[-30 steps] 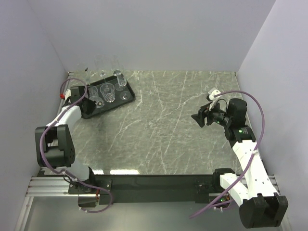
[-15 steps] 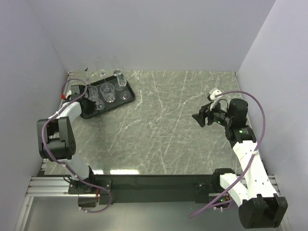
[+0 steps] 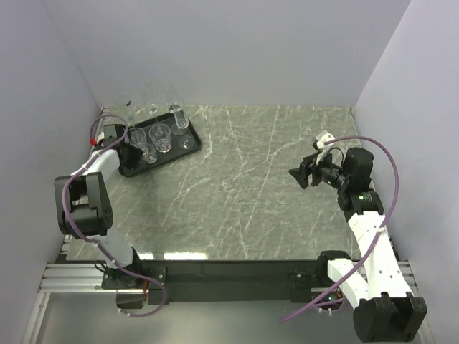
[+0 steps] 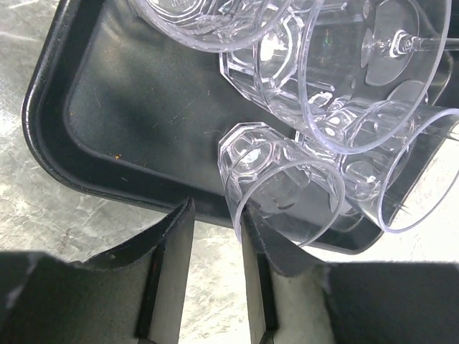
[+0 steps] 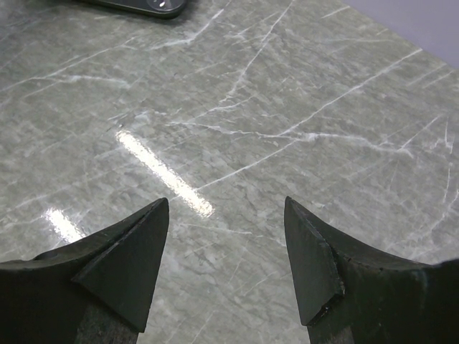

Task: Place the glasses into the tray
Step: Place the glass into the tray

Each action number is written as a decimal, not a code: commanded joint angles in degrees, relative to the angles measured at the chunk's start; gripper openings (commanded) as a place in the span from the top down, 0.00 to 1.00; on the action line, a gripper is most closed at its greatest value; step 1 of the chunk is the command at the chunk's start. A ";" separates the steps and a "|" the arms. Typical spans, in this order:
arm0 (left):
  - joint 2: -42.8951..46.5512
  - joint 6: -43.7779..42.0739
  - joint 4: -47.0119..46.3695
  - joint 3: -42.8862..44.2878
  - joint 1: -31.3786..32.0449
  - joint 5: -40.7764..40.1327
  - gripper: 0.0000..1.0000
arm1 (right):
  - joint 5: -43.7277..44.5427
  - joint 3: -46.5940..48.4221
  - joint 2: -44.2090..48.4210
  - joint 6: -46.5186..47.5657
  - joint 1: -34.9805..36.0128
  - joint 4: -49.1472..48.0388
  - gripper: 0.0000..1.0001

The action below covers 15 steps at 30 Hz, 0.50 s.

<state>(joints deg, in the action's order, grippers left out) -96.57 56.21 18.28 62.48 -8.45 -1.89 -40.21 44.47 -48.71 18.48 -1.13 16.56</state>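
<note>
Shows the end of one placement: left gripper point(image 4: 215, 215) poised at the near rim of the tray point(image 4: 122, 122), jaws parted a little. Shows a clear gap on one side and the wall of a short faceted tumbler point(image 4: 276, 188) just beside the other finger point(image 4: 252, 279), with nothing clamped. Shows that tumbler upright on the tray floor, inside the raised rim and close against its neighbours.

Places the tray at the far left corner of the grey marble table point(image 3: 272, 186), with the glasses point(image 3: 159, 137) gathered in it. Cannot settle, from above, the standing of the tallest ones at the far end: inside the rim or just behind it. Shows the right gripper point(image 5: 226, 208) well apart on the other side, jaws wide, holding nothing, hovering over the table.

To finish the step well:
- Widen the jaws enough to free both fingers from the glass wall.
- Judge the release by the gap on both sides of the wall, not on one alone.
- Lift straight up, not sideways, to avoid dragging a finger and tipping the tumbler into the crowded glasses behind.
- Keep the wrist level while rising, and clear every rim before swinging away.

Writing: none legible anywhere in view, with no brand mark or label to be read.
</note>
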 commanded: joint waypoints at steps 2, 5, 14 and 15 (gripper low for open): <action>2.97 -2.15 0.18 1.86 -0.52 0.92 0.60 | -1.19 -0.79 1.34 -0.29 -0.54 -2.23 0.28; 5.60 -4.34 0.09 1.60 -0.61 1.45 0.35 | -1.37 -0.79 1.60 -0.29 -0.63 -2.14 0.28; 20.53 -11.89 -4.56 -5.08 -1.57 2.15 0.09 | -0.75 -0.70 1.69 -0.46 -1.95 -2.05 0.28; 23.42 -12.52 -5.18 -5.78 -1.75 2.42 0.08 | -0.66 -0.61 2.03 -0.55 -2.21 -2.05 0.28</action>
<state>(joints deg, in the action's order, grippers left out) -78.48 48.01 16.53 58.74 -9.58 -0.97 -40.36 44.42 -48.12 18.48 -2.28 16.51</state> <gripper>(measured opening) 0.911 0.719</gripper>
